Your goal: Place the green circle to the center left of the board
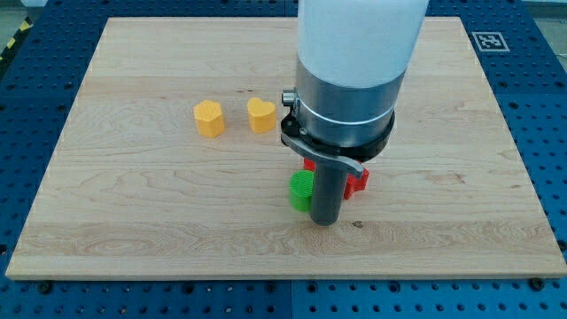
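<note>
My tip (326,221) sits on the surface (133,204) a bit toward the bottom edge from its middle, touching or just beside the green circle (301,190) on that block's right-bottom side. No fingers on this rig, only a bare rod, so nothing opens, closes or holds; pushing is all I have.

The green circle is partly hidden behind the rod and the arm body. Red blocks (356,182) peek out just beside it toward the right edge; shapes can't be made out. A yellow block (208,117) and a yellow heart (261,115) lie side by side, toward the top-left corner.

Handling, my guess: small rigid plastic piece, light, slides easily on smooth wood, not fragile. Round wall means an off-centre contact lets it roll off my tip sideways. Best contact is its right-bottom side, pushing left and a bit toward the top edge. The path to centre left looks open, passing below the yellows.
</note>
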You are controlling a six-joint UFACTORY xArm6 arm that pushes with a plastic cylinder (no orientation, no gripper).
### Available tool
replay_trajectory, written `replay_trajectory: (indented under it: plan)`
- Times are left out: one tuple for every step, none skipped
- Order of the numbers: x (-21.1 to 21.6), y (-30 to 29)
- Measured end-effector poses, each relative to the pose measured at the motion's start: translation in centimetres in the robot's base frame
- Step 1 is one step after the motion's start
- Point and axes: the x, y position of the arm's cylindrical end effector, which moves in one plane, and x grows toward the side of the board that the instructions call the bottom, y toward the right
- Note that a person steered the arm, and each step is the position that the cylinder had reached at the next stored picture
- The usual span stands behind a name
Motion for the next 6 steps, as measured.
replay_trajectory:
  plan:
    - [-0.2,-0.3]
    - [-1.3,-1.3]
    - [-2.0,-2.5]
    - [-2.7,-3.4]
    - [-3.7,-3.3]
    - [-3.9,-1.6]
